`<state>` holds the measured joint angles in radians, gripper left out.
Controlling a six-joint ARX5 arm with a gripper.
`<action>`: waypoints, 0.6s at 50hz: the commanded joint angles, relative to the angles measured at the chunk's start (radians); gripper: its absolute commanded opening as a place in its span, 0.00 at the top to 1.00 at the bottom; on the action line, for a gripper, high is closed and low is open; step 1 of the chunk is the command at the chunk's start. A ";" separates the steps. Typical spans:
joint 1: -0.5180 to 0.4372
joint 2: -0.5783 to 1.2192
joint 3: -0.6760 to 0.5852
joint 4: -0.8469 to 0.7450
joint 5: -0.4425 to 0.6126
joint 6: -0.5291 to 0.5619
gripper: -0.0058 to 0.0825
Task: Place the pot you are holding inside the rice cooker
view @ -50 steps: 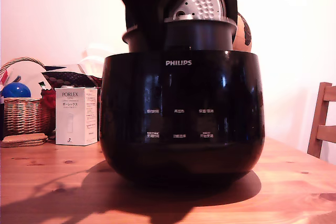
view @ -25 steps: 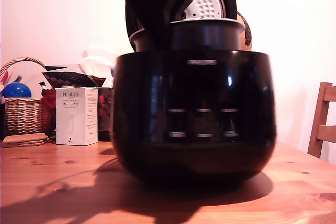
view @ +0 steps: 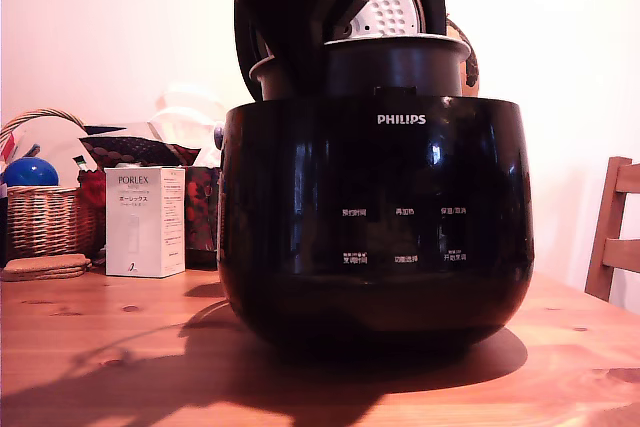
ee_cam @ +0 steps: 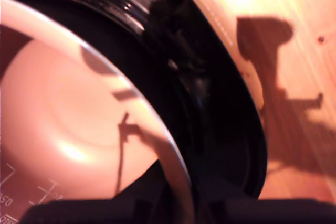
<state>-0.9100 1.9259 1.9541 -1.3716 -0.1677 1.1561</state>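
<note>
Pot [view: 395,67] lower part hidden inside rice cooker [view: 375,217]. Gripper [view: 300,22] cut off by exterior view's top edge; jaws not discernible against dark body. Wrist view blurred, pot [ee_cam: 68,124] and cooker rim [ee_cam: 226,114] cropped. Chair [view: 612,232] cut at edge.

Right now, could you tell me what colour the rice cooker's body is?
Glossy black, with white lettering; the rice cooker shows best in the exterior view.
</note>
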 commanded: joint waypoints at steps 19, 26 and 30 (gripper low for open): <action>0.038 0.000 0.027 0.008 -0.035 -0.075 0.93; 0.037 0.000 0.027 0.008 -0.013 -0.075 0.93; 0.037 0.000 0.027 0.008 -0.010 -0.075 0.92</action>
<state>-0.9001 1.9263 1.9549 -1.3735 -0.1570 1.1027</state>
